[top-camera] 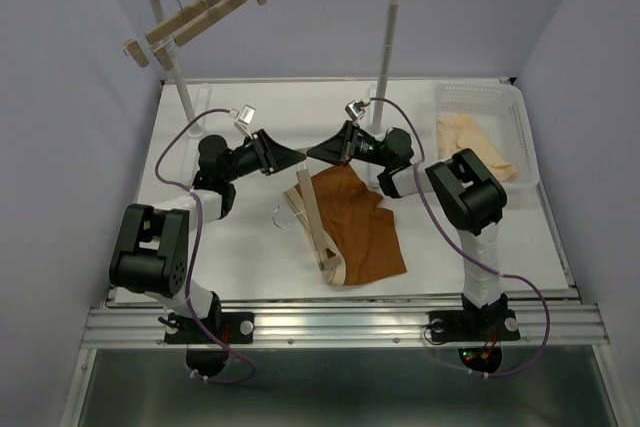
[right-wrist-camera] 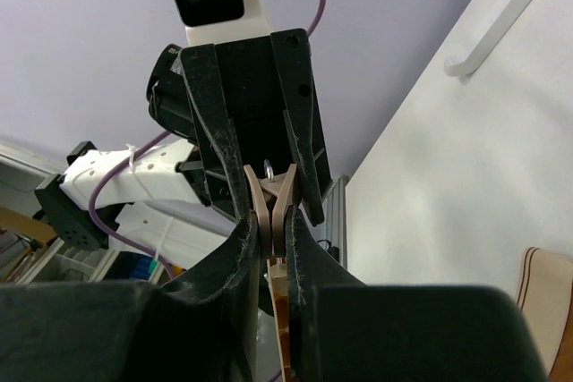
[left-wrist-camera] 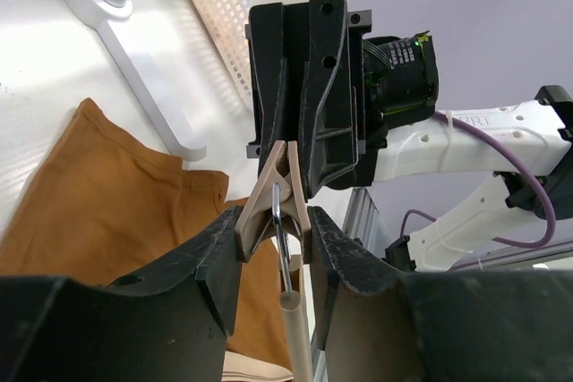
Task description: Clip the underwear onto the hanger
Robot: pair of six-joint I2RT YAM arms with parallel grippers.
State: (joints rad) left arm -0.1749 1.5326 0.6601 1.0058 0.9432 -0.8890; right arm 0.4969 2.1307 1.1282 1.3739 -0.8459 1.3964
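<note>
The left gripper [left-wrist-camera: 274,223] is closed partway on the spread handles of the wooden clip [left-wrist-camera: 260,199] at the 12 o'clock end of the hanger [top-camera: 315,222]. The right gripper [right-wrist-camera: 271,225] is pinched narrowly on that clip's tip. The underwear [top-camera: 360,227] is spread at 5 o'clock from both grippers.

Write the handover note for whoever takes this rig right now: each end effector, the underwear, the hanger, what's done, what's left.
Now: left end effector shut on the far clip of the hanger; right end effector shut on that clip from the opposite side.
The hanger slants down from the grippers along the waistband of the underwear.
Done: no clip visibly holding fabric.
Left: clip both ends to the waistband.
</note>
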